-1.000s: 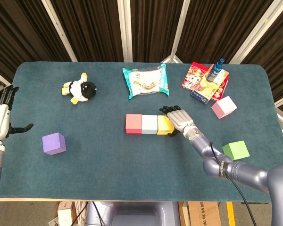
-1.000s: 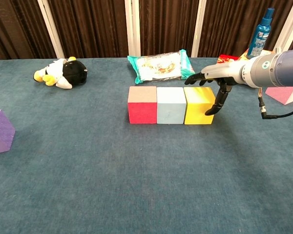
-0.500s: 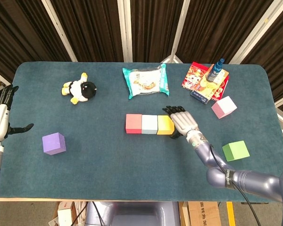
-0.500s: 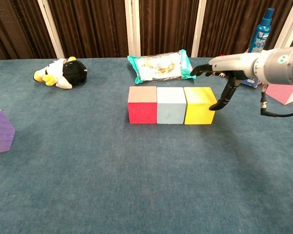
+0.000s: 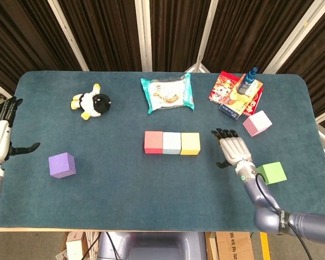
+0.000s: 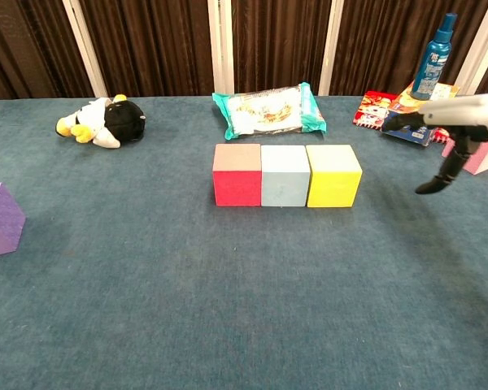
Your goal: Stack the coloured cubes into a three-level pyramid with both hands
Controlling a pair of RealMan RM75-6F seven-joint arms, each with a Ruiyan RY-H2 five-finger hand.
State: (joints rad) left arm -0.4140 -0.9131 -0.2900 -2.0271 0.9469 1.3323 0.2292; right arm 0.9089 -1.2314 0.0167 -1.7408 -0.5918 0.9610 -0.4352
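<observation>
near side of cube row (image 5: 171, 143): open cloth | far: snack bag (image 5: 167, 93) | right: pink cube (image 5: 257, 123), green cube (image 5: 271, 173)

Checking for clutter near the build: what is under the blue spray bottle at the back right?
The spray bottle stands on an orange and blue box lying on red printed packaging. Its base hides the part beneath it.

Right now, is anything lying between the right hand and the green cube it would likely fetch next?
Nothing visible does. The right hand, open and empty, hangs just left of the green cube, with only bare table cloth between them.
</observation>
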